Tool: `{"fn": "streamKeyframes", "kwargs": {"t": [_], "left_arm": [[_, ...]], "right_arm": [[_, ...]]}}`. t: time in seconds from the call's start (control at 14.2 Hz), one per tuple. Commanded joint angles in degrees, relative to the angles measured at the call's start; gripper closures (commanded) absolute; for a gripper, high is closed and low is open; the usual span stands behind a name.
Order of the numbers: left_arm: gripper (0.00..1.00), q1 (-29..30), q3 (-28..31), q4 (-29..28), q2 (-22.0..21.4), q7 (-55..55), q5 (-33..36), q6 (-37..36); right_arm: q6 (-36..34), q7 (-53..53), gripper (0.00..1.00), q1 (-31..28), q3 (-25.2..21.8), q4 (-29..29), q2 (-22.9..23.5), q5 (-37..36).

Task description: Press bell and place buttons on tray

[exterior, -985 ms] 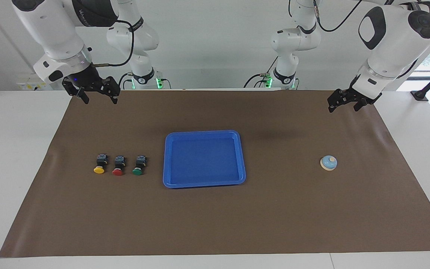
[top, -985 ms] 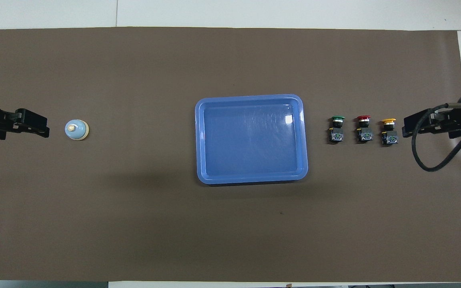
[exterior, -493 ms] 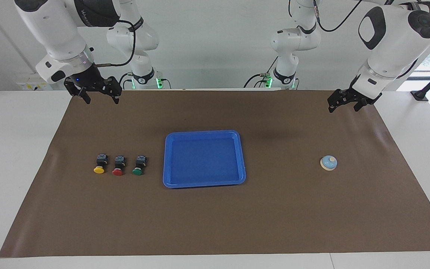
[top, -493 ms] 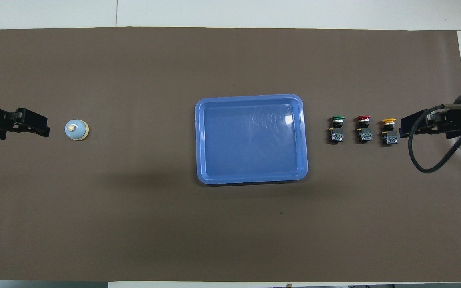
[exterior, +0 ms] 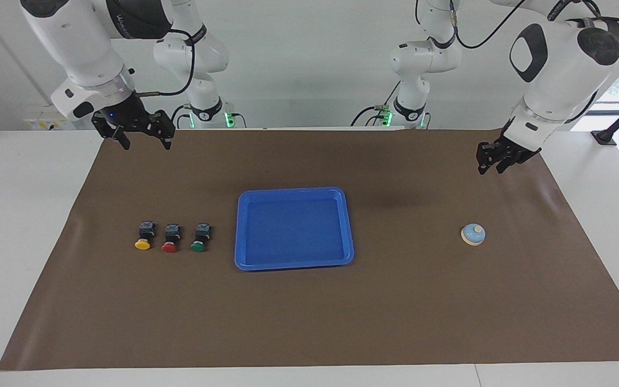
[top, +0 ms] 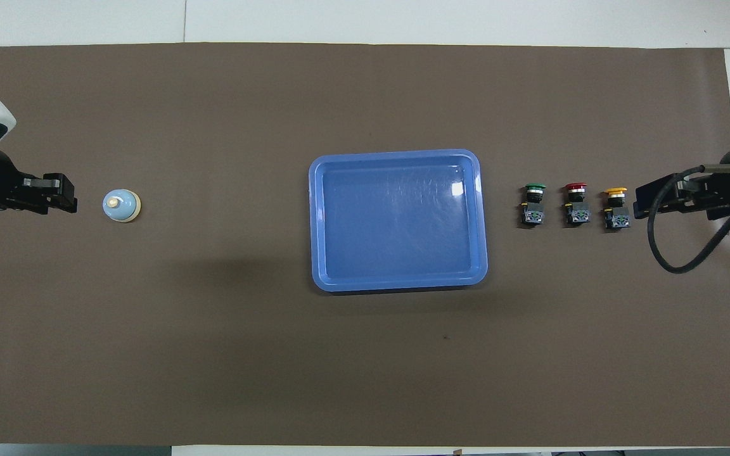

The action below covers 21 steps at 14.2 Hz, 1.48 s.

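- The tray (exterior: 293, 228) sat mid-frame in the facing view, flat on the brown mat (exterior: 395, 301) that covered the worktop (exterior: 24, 215), with nothing in it.
- The three buttons lay in a row at center left of that view, just beside the tray toward the right arm's end: green button (exterior: 200, 238) closest to the tray, red button (exterior: 170, 239) in the middle, yellow button (exterior: 144, 237) outermost, each lying on the mat apart from its neighbours.
- The bell (exterior: 473, 234) stood alone at center right of the facing view, well apart from the tray, toward the left arm's end.
- The left hand (exterior: 491, 163) hung in the air at upper right of the facing view, over the mat and clear of the bell; its fingers looked drawn in close, but whether they met I cannot tell.
- The right hand (exterior: 144, 139) hovered at upper left over the mat's edge, fingers spread apart and holding nothing.
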Motion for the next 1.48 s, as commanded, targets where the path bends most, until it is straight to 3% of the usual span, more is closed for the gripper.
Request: {"fn": "streamKeyframes", "kwargs": {"t": [0.0,0.42,0.63,0.92,1.27,1.41], "left_arm": [[1.00,0.7,0.0,-5.8,0.0,0.3,0.7,6.9],[1.00,3.7,0.1,-12.2,6.9,5.0,0.8,24.0],[1.00,3.8,0.1,-12.7,10.0,5.0,0.9,28.1],[1.00,4.8,0.1,-16.9,10.7,5.1,0.9,34.4],[1.00,4.9,0.1,-17.1,12.0,5.1,1.0,34.7],[1.00,4.5,0.1,-14.7,11.8,5.1,1.1,30.4]], "right_arm": [[-0.4,-0.4,0.00,-0.8,0.3,-0.8,-0.9,0.8],[-0.4,-0.4,0.00,-0.8,0.3,-0.8,-0.9,0.8],[-0.4,-0.4,0.00,-0.8,0.4,-0.8,-0.9,0.8],[-0.4,-0.4,0.00,-0.8,0.3,-0.8,-0.9,0.8],[-0.4,-0.4,0.00,-0.8,0.3,-0.8,-0.9,0.8],[-0.4,-0.4,0.00,-0.8,0.3,-0.8,-0.9,0.8]]}}
